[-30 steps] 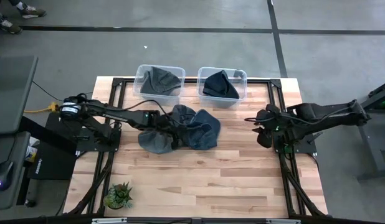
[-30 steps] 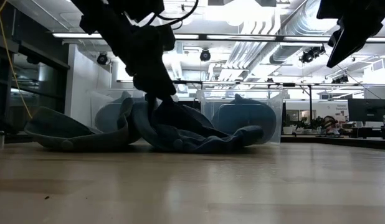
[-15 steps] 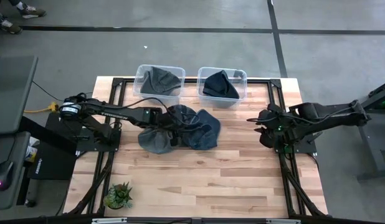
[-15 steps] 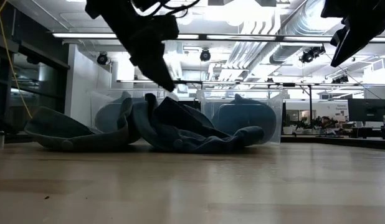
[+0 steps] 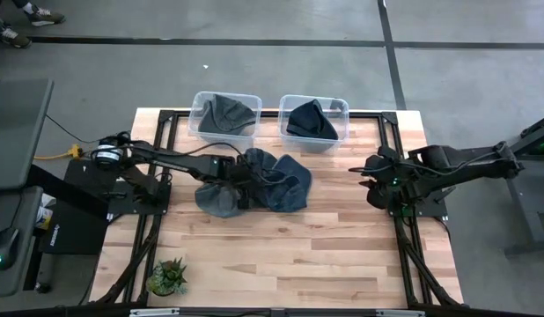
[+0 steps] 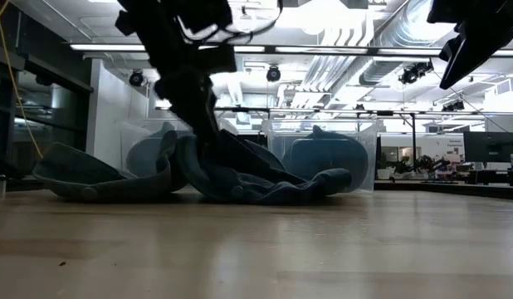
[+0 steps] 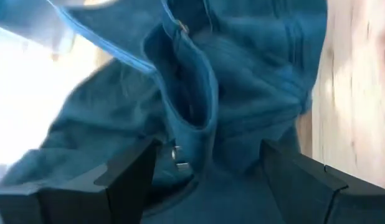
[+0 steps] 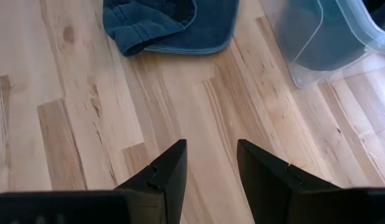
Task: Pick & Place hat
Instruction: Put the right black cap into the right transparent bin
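A heap of blue denim hats (image 5: 281,185) lies on the table in front of the two bins, and it shows in the low view as a flat mound (image 6: 265,178). My left gripper (image 5: 239,185) is down in the heap's left half (image 6: 208,137). It is open (image 7: 211,165), with its fingers on either side of a raised fold (image 7: 192,93) that carries a small metal buckle. My right gripper (image 5: 364,180) hangs open above bare wood (image 8: 211,155) near the table's right edge, away from the hats. My left gripper comes at the heap from above, slanting from the table's left. Its open fingers (image 7: 133,177) straddle the raised fold of a hat (image 7: 192,93). I cannot tell whether the fingers touch the cloth. The hats lie on the table.
Two clear plastic bins stand at the far edge, the left one (image 5: 202,101) and the right one (image 5: 342,106), each with a dark hat inside. A small potted plant (image 5: 169,276) sits at the near left corner. Bare wood fills the table's near half.
My left gripper rose out of the heap about half a second ago. It then came down into the heap again. The hats have kept their place and shape.
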Robot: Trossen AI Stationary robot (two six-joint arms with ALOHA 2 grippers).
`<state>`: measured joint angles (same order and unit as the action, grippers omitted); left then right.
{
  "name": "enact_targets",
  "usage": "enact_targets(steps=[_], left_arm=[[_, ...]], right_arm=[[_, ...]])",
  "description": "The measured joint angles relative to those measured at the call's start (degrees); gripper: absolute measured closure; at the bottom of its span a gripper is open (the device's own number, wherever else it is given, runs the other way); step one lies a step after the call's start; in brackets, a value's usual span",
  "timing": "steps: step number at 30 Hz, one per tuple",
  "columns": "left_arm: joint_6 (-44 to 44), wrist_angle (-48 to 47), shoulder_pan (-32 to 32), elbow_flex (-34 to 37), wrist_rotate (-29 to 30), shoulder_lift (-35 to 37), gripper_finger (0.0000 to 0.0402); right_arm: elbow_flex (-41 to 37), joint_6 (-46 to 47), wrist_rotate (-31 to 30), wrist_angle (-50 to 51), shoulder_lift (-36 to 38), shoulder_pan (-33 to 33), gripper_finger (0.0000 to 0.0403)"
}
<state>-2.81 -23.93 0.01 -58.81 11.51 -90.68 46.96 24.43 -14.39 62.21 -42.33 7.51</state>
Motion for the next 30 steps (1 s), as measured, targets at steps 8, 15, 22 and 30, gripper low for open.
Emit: enact_targets(steps=[8, 15, 22, 30], left_arm=[[0.7, 5.9, 0.0, 0.0, 5.8, -4.6, 0.0117], [-0.4, 11.7, 0.3, -0.1, 8.9, -4.5, 0.0117], [-1.1, 11.2, 3.1, 0.0, 7.1, -6.0, 0.0117], [-1.2, 13.4, 4.5, 0.0, 5.5, -5.8, 0.0121]], right_arm=[[0.0, 1.6, -0.2, -0.4, 0.0, 0.0, 0.0268], [0.0, 3.1, -0.1, -0.4, 0.0, 0.0, 0.0268], [0.0, 4.2, -0.1, -0.4, 0.0, 0.0, 0.0268], [0.0, 5.6, -0.2, -0.4, 0.0, 0.0, 0.0268]])
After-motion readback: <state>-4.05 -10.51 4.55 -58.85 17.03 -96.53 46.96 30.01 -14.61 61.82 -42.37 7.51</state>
